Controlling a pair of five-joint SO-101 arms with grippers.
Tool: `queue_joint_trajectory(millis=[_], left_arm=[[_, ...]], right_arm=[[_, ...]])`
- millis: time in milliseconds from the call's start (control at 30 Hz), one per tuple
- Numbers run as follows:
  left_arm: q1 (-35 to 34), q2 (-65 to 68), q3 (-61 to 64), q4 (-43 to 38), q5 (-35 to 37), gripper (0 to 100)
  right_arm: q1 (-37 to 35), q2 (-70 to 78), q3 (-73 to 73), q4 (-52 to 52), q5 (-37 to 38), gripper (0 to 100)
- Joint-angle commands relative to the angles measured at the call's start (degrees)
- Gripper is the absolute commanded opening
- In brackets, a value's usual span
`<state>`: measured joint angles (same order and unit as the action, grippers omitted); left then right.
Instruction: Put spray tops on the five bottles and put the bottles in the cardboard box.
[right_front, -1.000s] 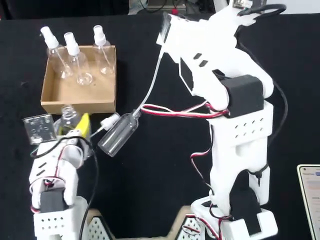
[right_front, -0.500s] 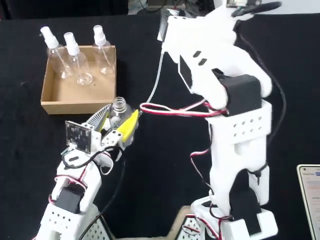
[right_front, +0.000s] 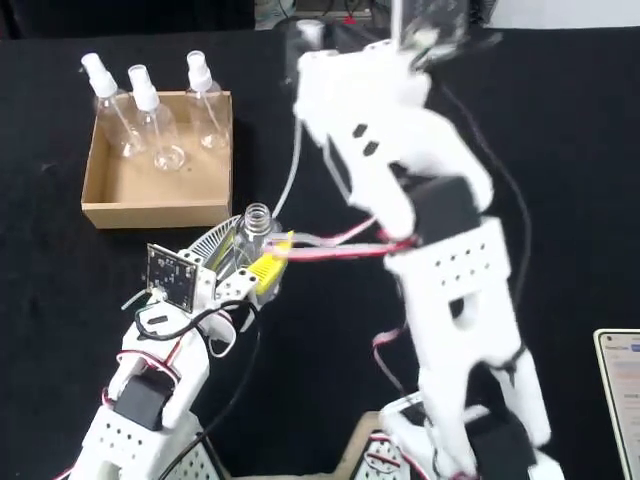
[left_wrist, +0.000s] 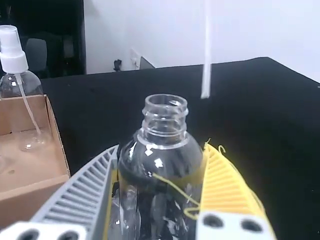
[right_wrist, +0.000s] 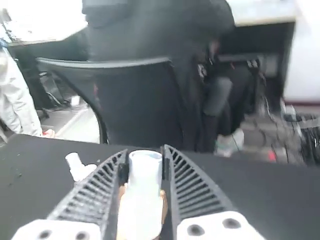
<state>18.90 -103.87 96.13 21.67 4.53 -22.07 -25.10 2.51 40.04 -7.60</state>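
Observation:
My left gripper (right_front: 250, 245) (left_wrist: 162, 150) is shut on an open clear bottle (right_front: 256, 222) (left_wrist: 162, 165), holding it upright in front of the cardboard box (right_front: 110, 205) (left_wrist: 30, 185). My right gripper (right_front: 315, 65) (right_wrist: 145, 160) is shut on a white spray top (right_wrist: 144, 175) higher up. Its thin tube (right_front: 288, 175) (left_wrist: 206, 60) hangs down, and the tube's end sits just above and beside the bottle's neck. Three bottles with spray tops (right_front: 155, 120) stand in the box; one of them (left_wrist: 15, 65) appears in the left wrist view.
A spray top (right_wrist: 77, 165) on a bottle in the box shows beyond my right gripper. A screen device (right_front: 620, 400) sits at the table's right edge. The right arm's white body (right_front: 450, 260) towers over the middle.
My left gripper carried the open bottle rightward, from beside the box's corner to under the hanging tube. My right arm swung left with the spray top, bringing the tube over the bottle.

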Motion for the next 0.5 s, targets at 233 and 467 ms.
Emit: queue_joint_trajectory(millis=[233, 467], left_arm=[[0.66, -0.35, 1.19, 0.09, -0.18, 13], [0.40, -0.35, 1.19, 0.09, -0.18, 13]], right_arm=[[-1.58, -15.96, 17.80, -21.80, 1.41, 1.1], [-1.67, -16.04, 18.24, -22.07, 1.41, 1.1]])
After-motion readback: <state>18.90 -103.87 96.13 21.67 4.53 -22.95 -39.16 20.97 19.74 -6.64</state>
